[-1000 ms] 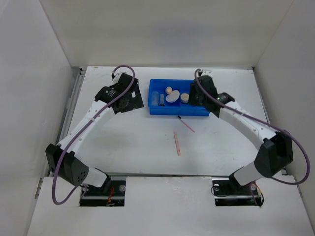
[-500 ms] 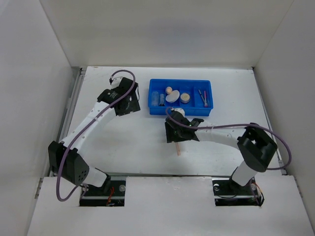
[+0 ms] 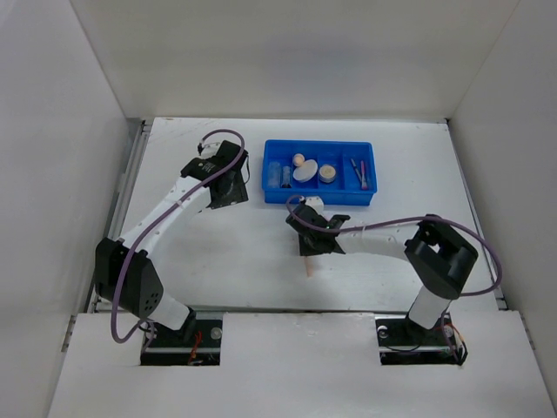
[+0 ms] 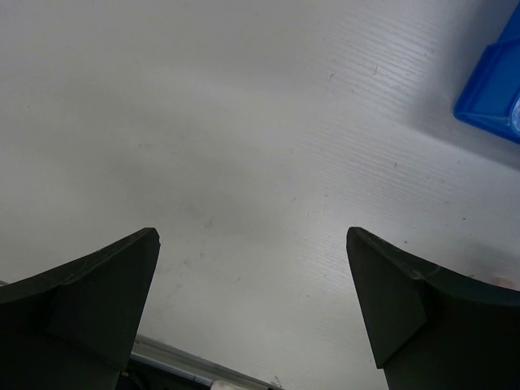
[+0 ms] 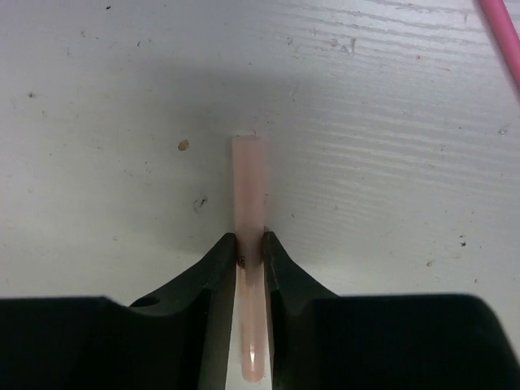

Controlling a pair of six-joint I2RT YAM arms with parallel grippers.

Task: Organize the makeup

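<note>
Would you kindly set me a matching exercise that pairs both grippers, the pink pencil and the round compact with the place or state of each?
Things:
1. left gripper
2. right gripper
3. pink pencil
4. round compact

Place or state:
A. lies inside the blue tray
B. closed on the peach pencil
C. open above the table, holding nothing
D. lies loose on the table

Pairs: 1-C, 2-B, 3-D, 4-A
</note>
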